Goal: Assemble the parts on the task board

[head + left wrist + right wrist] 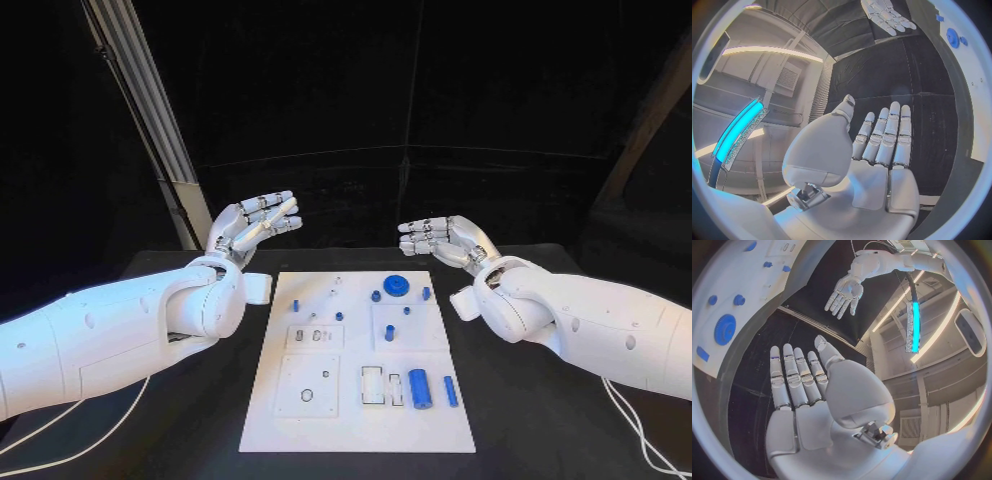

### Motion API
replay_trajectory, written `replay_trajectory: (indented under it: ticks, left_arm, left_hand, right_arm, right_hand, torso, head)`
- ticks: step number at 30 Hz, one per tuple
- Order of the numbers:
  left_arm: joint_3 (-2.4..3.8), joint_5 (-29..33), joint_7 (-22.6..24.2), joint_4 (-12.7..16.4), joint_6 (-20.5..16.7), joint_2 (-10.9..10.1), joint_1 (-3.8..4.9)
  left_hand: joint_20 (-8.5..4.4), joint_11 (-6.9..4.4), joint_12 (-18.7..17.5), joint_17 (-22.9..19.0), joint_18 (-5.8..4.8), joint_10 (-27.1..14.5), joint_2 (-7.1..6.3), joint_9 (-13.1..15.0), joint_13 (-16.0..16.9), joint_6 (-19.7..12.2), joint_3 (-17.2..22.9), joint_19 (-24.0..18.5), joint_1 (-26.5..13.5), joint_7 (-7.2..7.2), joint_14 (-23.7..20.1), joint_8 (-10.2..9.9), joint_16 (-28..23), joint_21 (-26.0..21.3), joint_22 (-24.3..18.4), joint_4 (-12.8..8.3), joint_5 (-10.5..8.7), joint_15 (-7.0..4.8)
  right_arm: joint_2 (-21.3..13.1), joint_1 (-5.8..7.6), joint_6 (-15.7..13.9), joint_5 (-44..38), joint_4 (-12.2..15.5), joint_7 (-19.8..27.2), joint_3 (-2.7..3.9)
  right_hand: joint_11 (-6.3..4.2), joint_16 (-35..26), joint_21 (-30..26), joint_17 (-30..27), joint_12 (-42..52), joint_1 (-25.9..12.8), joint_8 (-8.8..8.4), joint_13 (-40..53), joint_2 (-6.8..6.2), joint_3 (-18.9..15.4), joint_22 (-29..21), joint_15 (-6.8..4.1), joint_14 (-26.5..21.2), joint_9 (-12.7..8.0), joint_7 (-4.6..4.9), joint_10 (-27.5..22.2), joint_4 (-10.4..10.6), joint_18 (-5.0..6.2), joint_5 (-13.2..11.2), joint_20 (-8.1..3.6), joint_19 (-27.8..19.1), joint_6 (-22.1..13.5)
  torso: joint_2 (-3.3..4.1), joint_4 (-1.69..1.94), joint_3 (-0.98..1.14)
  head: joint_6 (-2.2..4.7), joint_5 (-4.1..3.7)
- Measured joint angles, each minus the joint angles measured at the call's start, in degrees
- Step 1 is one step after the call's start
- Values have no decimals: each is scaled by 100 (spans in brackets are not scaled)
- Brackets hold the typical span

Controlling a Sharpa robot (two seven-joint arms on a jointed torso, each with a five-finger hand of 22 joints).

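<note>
left hand [257, 222] hovers beyond the far left corner of the task board [274, 420], fingers spread, holding nothing; blue parts [420, 388] lie on the board mid-table; right hand [447, 240] hovers far right, empty, fingers apart.

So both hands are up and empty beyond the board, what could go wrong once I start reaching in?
1. The small blue pegs stand close together near the blue disc; broad fingers may knock neighbours over.
2. The large blue cylinder and the thin blue rod lie on their sides and could roll.
3. The left hand and right hand flank the task board; reaching together risks collision.
</note>
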Motion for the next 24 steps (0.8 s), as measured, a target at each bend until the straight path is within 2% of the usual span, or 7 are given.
replay_trajectory:
  ticks: [3, 7, 8, 11, 16, 20, 24]
  left_arm:
    - [-2, -60, 1, 203, 61, -104, 1]
    - [-2, -123, 3, 439, 151, -193, 1]
    - [-2, -131, 3, 476, 171, -208, 1]
    - [-3, -145, 4, 576, 233, -243, 1]
    - [-4, -146, 4, 695, 309, -268, 0]
    - [-5, -144, 5, 792, 360, -270, 0]
    - [-7, -141, 5, 885, 427, -270, -2]
  left_hand:
    - [-44, -74, 76, 9, 87, 324, 41, 28, 0, 541, -24, 264, 41, 122, 299, 87, 79, 59, 9, -69, 0, -90]
    - [-67, -97, 76, 7, 89, 407, 41, 14, -9, 630, -47, 364, 41, 171, 380, 87, 79, 59, -1, -92, 0, -120]
    - [-78, -97, 76, 4, 89, 424, 41, 8, -10, 638, -38, 376, 41, 164, 421, 87, 79, 59, -6, -101, 0, -121]
    - [-78, -111, 76, -4, 89, 438, 41, 3, -10, 668, -47, 376, 41, 192, 421, 87, 79, 59, -18, -123, 0, -121]
    - [-74, -117, 76, -4, 89, 444, 63, -2, -10, 668, -47, 411, 63, 192, 442, 87, 79, 59, -24, -123, 0, -141]
    - [-74, -117, 76, -8, 89, 444, 63, -2, -10, 668, -47, 411, 63, 192, 442, 87, 79, 59, -24, -123, 0, -141]
    - [-74, -117, 76, -13, 88, 444, 63, -7, -15, 668, -54, 411, 63, 192, 441, 87, 79, 59, -32, -130, 0, -141]
  right_arm:
    - [-24, 36, 5, -461, -2, -89, 76]
    - [-15, 164, 5, -1274, -106, -346, 141]
    - [-6, 194, 6, -1468, -133, -413, 145]
    - [38, 264, 22, -2067, -213, -626, 157]
    - [145, 344, 128, -3303, -260, -998, 172]
    - [215, 365, 253, -4207, -227, -1256, 172]
    - [294, 369, 382, -4963, -195, -1496, 173]
  right_hand:
    - [-66, 35, 157, 9, 0, 0, 14, 0, 0, 68, 46, -104, 396, 7, 79, 301, -114, 90, 0, -85, 284, 300]
    - [-151, 90, 402, 31, -9, 1, 14, 6, -1, 149, 130, -229, 904, 13, 148, 657, -227, 89, 0, -212, 638, 630]
    - [-225, 136, 662, 53, -60, 32, 14, 13, -32, 207, 238, -361, 1342, 14, 108, 944, -286, 89, -4, -362, 978, 862]
    - [-334, 266, 1160, 106, -115, 152, 14, 13, -152, 213, 475, -554, 1932, 21, 35, 1241, -323, 89, 5, -587, 1447, 1092]
    - [-524, 852, 2121, 364, -160, 224, 14, 20, -303, 213, 1019, -837, 2901, 21, -103, 1535, -323, 88, 271, -950, 1948, 1278]
    - [-591, 1490, 2672, 755, -191, 136, -46, 20, -391, 215, 1366, -905, 2988, 21, -143, 1677, -324, 88, 280, -1044, 1957, 1318]
    - [-616, 2077, 3047, 1140, -191, 16, -70, 20, -444, 254, 1598, -905, 2988, 21, -143, 1743, -329, 88, 218, -1055, 1946, 1318]
  torso:
    - [60, 2, -2]
    - [154, 38, -2]
    - [177, 48, -2]
    - [258, 77, -5]
    - [399, 107, -13]
    - [501, 123, -21]
    - [585, 139, -23]
  head:
    - [23, -26]
    - [66, -74]
    - [72, -82]
    - [93, -107]
    - [117, -150]
    - [137, -189]
    - [159, -236]
